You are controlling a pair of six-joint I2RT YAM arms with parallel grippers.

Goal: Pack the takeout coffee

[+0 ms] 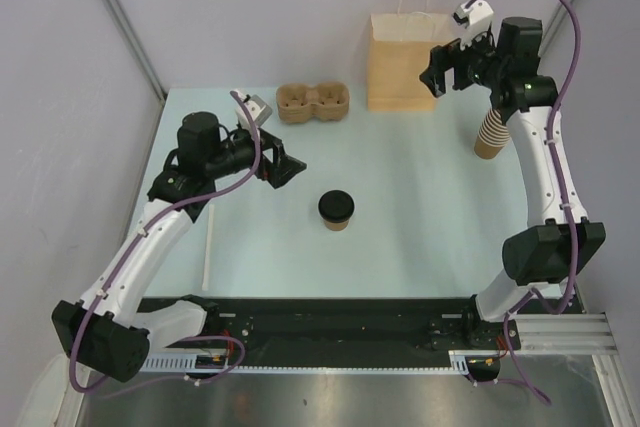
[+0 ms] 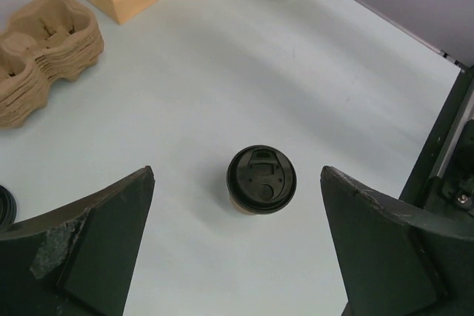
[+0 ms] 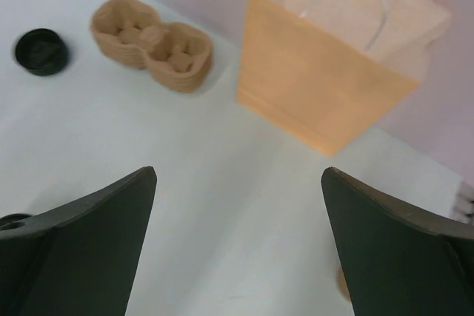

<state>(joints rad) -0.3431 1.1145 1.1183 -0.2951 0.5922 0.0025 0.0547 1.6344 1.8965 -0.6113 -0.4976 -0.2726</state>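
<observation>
The takeout coffee [image 1: 336,210] is a small tan paper cup with its round black lid on, standing upright mid-table. In the left wrist view the lidded cup [image 2: 261,180] sits just beyond and between my open fingers. My left gripper [image 1: 285,169] is open and empty, up and left of the cup, apart from it; it shows in its wrist view [image 2: 237,172] too. My right gripper [image 1: 440,72] is open and empty, raised at the back right in front of the paper bag; its wrist view [image 3: 238,172] shows only bare table between the fingers.
A tan paper bag [image 1: 405,62] [image 3: 333,72] stands at the back. A brown pulp two-cup tray [image 1: 313,102] [image 3: 152,42] lies left of it. A stack of cups [image 1: 490,135] stands at the right. Another black round lid [image 3: 42,51] lies left of the tray. A white stick [image 1: 208,247] lies at the left.
</observation>
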